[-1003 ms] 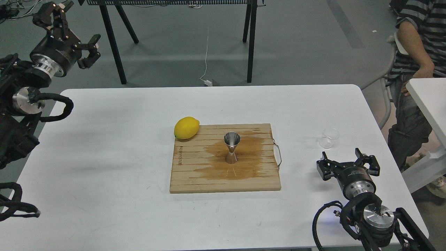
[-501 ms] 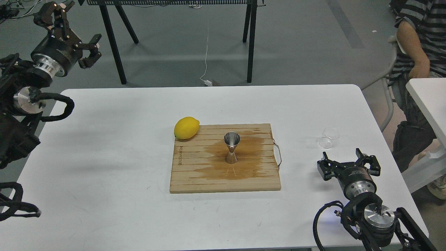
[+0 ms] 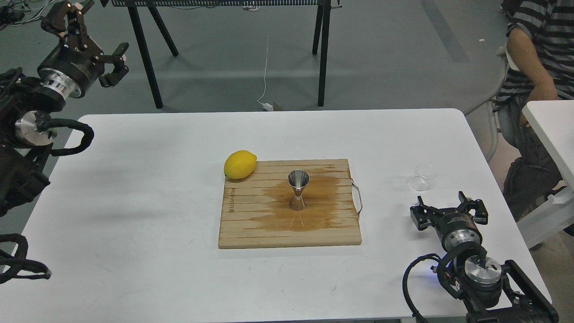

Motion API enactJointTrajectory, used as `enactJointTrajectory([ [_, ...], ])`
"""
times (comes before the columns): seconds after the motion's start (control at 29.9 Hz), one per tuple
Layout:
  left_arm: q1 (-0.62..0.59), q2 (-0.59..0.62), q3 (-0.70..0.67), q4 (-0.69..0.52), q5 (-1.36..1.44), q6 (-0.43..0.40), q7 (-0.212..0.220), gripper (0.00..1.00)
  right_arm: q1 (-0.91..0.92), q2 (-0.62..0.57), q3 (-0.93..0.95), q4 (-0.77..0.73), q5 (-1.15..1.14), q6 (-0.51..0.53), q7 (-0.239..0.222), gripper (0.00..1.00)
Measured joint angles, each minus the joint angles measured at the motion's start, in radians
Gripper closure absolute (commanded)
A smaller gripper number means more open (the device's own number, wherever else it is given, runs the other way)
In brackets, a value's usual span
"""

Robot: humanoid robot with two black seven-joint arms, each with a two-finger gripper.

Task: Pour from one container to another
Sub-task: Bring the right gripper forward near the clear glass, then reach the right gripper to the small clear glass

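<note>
Head view: clear cup near the right edge of the table, both grippers empty.

The clear cup (image 3: 423,177) lies on the white table (image 3: 134,188) close to its right edge, a little beyond the right gripper (image 3: 449,210) and apart from it. This gripper hovers low over the table with its fingers spread wide, and it touches nothing. The left gripper (image 3: 85,33) is raised beyond the far left corner of the table, also wide and empty. The jigger (image 3: 298,189) stands upright near the middle of the wooden board (image 3: 251,224), on a wet brown stain. I cannot tell what is inside the jigger or the cup. A lemon (image 3: 240,164) rests at the far left corner of the board.
</note>
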Motion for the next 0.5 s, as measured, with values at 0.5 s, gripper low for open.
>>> enactJointTrajectory([
  [0.5, 0.000, 0.003, 0.000, 0.000, 0.001, 0.000, 0.000, 0.00, 0.140, 0.016, -0.006, -0.181, 0.004, 0.037, -0.009, 0.01],
])
